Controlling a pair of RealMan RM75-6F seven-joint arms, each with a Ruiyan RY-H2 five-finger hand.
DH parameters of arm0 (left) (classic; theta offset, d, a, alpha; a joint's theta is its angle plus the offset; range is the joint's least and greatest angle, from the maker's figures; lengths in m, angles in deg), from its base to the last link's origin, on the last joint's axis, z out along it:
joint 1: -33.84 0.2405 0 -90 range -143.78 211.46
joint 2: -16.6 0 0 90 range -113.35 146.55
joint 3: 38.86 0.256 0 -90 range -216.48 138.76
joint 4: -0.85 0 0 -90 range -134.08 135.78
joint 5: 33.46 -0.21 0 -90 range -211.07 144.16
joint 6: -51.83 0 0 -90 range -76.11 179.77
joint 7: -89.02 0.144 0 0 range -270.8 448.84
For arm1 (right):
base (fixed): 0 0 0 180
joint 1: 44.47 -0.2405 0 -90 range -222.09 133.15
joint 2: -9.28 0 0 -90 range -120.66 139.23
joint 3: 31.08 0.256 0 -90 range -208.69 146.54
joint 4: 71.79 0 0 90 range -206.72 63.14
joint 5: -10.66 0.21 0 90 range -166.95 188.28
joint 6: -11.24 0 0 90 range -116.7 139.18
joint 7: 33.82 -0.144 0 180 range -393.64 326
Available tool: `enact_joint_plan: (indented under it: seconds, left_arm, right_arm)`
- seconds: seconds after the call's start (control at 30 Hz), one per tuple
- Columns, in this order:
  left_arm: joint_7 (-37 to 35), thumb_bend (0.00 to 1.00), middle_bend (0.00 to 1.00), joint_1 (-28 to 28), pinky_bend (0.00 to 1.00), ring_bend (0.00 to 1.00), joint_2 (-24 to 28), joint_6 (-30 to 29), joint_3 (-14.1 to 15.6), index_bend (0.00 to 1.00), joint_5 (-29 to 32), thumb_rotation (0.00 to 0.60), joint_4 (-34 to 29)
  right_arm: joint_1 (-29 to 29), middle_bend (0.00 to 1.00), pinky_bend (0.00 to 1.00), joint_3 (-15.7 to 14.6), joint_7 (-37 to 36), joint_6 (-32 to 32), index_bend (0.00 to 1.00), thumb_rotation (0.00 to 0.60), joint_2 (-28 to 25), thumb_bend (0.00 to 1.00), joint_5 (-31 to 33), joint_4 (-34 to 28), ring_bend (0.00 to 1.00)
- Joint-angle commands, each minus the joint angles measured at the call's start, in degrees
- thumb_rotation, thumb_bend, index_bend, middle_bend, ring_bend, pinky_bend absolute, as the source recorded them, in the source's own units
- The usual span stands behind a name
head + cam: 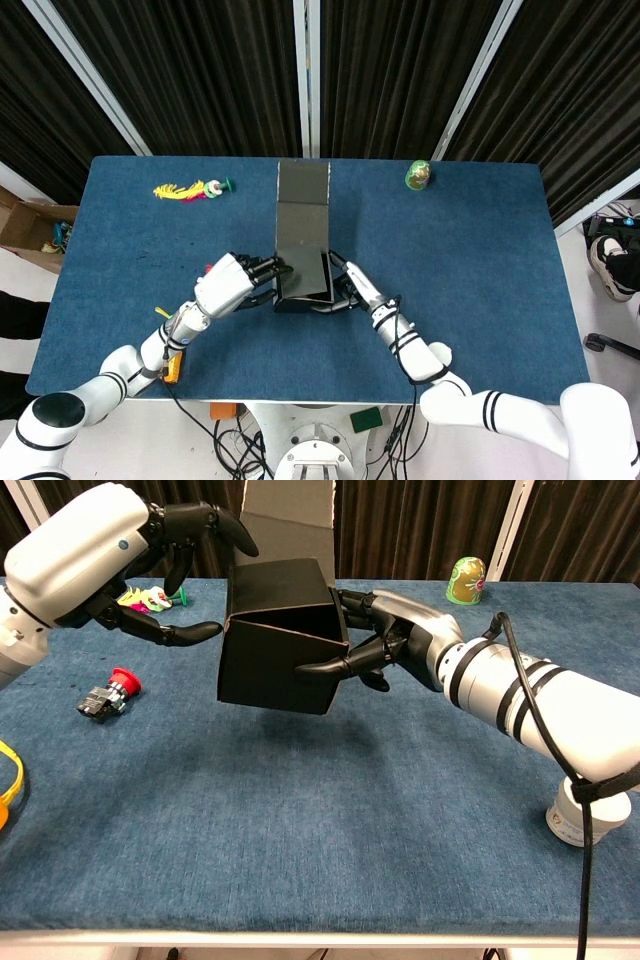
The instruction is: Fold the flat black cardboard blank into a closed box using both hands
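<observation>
No brand or readable writing shows on anything in either view. Your black cardboard box point(280, 635) sits at the centre of both frames, partly folded, lifted off the blue table point(300, 820) with its shadow beneath it in the chest view; one long flap stands up from its far side toward the top of the frame. Your right hand point(385, 640) grasps the box's right wall, thumb across the front face and fingers behind the rim. Your left hand point(150, 560) is at the box's left side with fingers spread, one reaching over the top edge and the thumb pointing at the left wall; from these frames you cannot tell whether it actually grips the cardboard or only touches it. The chest view gives you the red-capped button switch point(108, 695) at middle left, a yellow strap point(12, 780) at the left edge and a white cylinder point(585, 820) at lower right. The head view alone shows the full flap length, a brown carton point(30, 228) off the table's left end, and shoes point(610, 262) at the right edge. The green egg-shaped toy point(418, 176) at upper right and the colourful feather toy point(190, 189) at upper left appear in both.
</observation>
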Motion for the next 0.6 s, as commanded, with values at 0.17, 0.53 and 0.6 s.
enact_joint_plan:
  seconds: [0.17,0.53,0.6]
  left_arm:
    - [-0.95,0.21,0.27,-0.56,0.95,0.69,-1.49,-0.25,1.21,0.30,0.25,0.600,3.12]
    - [-3.41,0.21,0.32,-1.60,0.95,0.70,-4.75,1.25,4.62,0.37,-0.43,0.600,9.99]
    - [-4.31,0.20,0.34,-1.57,0.95,0.70,-5.58,1.47,5.20,0.38,-0.41,0.600,11.42]
  right_arm:
    - [-0.40,0.50,0.92,-0.27,0.41,-0.02,0.45,0.600,0.27,0.33,-0.02,0.04,0.88]
    - [-1.19,0.49,0.92,-0.81,2.19,1.27,0.45,0.600,0.39,0.33,1.07,2.49,0.88]
    - [-1.35,0.49,0.92,-0.99,2.22,1.77,0.45,0.600,0.35,0.34,1.17,3.09,0.88]
